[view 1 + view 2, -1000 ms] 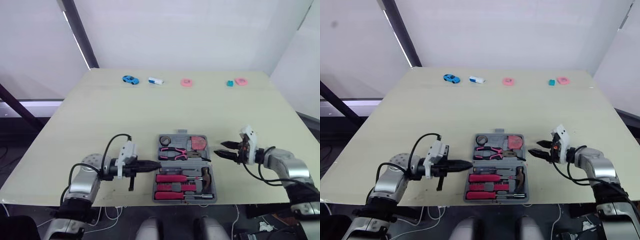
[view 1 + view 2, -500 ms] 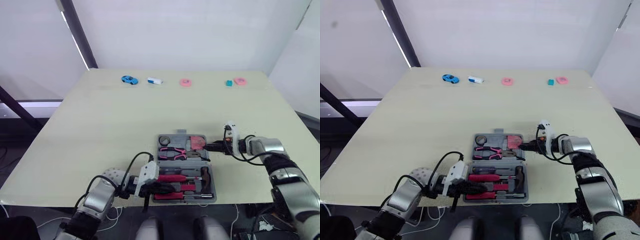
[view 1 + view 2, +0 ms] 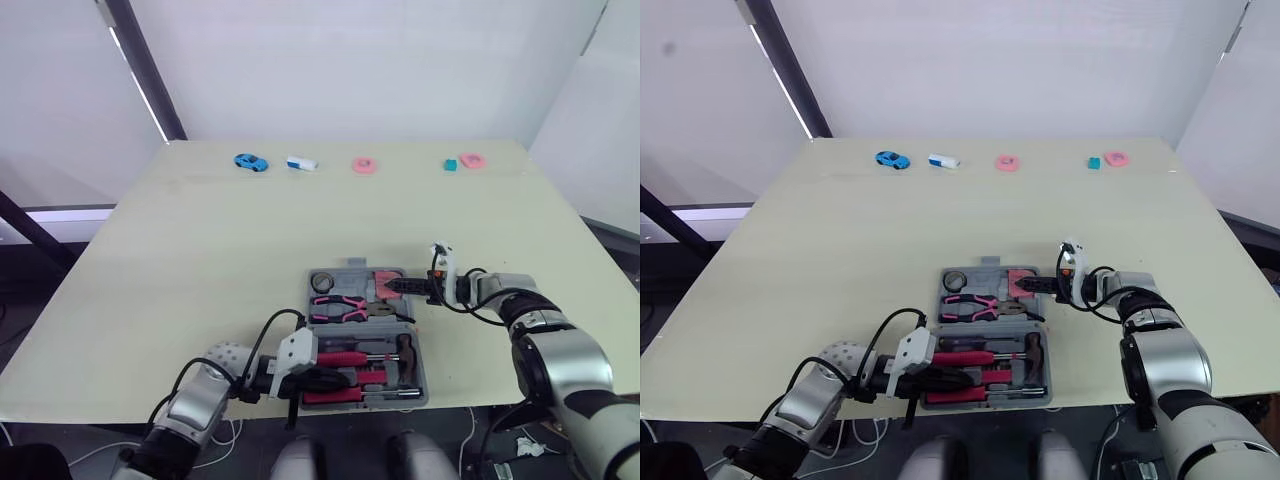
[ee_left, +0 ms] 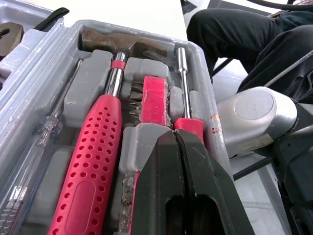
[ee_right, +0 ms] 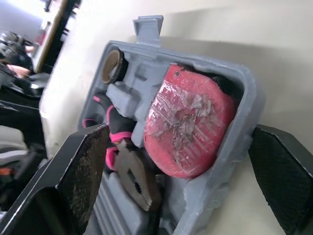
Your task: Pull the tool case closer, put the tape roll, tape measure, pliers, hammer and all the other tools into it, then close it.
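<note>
Beige table point(image 3: 200, 250), open case point(image 3: 352, 271) at near edge, centre, tools seated inside. Left gripper point(image 4: 174, 134) over its near-left part, fingers pressed together. Right gripper point(image 3: 392, 285) at far-right corner by tape measure point(image 5: 188, 125), fingers spread wide

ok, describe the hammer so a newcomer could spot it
An open grey tool case sits at the near edge of the table. The hammer lies in its nearer half. Unlike the drivers beside it, it has a dimpled red grip and a brown head.
</note>
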You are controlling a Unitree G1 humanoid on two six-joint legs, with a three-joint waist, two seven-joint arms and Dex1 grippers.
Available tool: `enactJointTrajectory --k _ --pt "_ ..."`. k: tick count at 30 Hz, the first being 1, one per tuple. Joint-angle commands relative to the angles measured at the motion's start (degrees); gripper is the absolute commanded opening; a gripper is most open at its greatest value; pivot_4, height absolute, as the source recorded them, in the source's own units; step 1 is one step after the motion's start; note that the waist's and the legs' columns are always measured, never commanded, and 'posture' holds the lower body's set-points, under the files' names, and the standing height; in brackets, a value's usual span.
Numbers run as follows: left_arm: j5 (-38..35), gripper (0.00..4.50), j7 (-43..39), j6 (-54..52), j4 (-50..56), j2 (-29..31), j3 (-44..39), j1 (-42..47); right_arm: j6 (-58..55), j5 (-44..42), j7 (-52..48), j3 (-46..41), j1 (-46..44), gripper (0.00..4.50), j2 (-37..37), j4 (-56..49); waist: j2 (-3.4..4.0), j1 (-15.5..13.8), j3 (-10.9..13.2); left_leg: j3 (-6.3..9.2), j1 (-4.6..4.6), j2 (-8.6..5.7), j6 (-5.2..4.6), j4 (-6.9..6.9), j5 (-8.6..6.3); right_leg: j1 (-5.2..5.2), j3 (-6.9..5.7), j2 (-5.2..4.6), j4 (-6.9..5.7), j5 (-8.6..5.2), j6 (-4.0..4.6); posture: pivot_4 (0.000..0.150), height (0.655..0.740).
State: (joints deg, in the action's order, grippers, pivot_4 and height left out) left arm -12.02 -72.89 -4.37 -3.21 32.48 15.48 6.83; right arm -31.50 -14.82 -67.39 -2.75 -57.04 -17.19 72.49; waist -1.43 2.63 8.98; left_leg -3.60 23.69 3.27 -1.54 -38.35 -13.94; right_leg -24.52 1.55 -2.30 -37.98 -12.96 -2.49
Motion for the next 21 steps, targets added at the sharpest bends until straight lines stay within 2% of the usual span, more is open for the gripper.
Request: enactJointTrajectory --k 1,8,13,16,21 --pt "0.5 0.00 0.1 -1.1 -0.9 0.8 0.8 -1.5 1.4 -1.2 -4.2 -2.6 -2.7 4.44 1.8 -0.2 0.01 0.0 0.0 0.00 0.00 0.02 0.00 0.00 0.00 0.00 0.00 0.02 0.00 0.00 0.00 0.150 0.7395" --pt "-2.2 0.00 1.4 -2.7 0.4 0.2 -0.7 -2.3 0.1 -0.4 -14.6 -3.2 -3.5 4.44 0.7 -1.3 0.03 -0.1 0.0 0.02 0.03 0.03 0.00 0.00 0.00 -0.01 0.00 0.04 0.02 0.00 0.00 0.150 0.7395" --pt "-6.9 0.00 2.5 -4.5 5.3 -0.3 -3.9 -3.8 -3.6 -1.5 -24.4 -1.0 -3.0 4.44 -2.2 -6.3 0.11 -0.2 0.0 0.02 0.08 0.03 0.00 0.00 0.00 -0.06 -0.01 0.04 0.02 0.00 0.00 0.150 0.7395" --pt "-9.4 0.00 2.5 -5.9 9.3 1.5 -6.3 -6.0 -9.0 -7.3 -25.1 3.7 0.8 4.44 -5.0 -16.0 0.12 -0.3 0.1 0.05 0.11 0.03 0.01 0.00 0.00 -0.09 -0.02 0.04 0.00 0.00 0.01 0.150 0.7395" --pt "-15.3 0.00 0.4 -8.3 16.4 9.5 -15.6 -14.8 -22.4 -22.5 -25.1 11.2 14.9 4.44 -16.8 -47.0 0.16 -0.7 0.1 0.15 0.16 0.04 0.01 0.06 -0.02 -0.10 -0.12 -0.08 0.06 -0.03 0.03 0.150 0.7395"
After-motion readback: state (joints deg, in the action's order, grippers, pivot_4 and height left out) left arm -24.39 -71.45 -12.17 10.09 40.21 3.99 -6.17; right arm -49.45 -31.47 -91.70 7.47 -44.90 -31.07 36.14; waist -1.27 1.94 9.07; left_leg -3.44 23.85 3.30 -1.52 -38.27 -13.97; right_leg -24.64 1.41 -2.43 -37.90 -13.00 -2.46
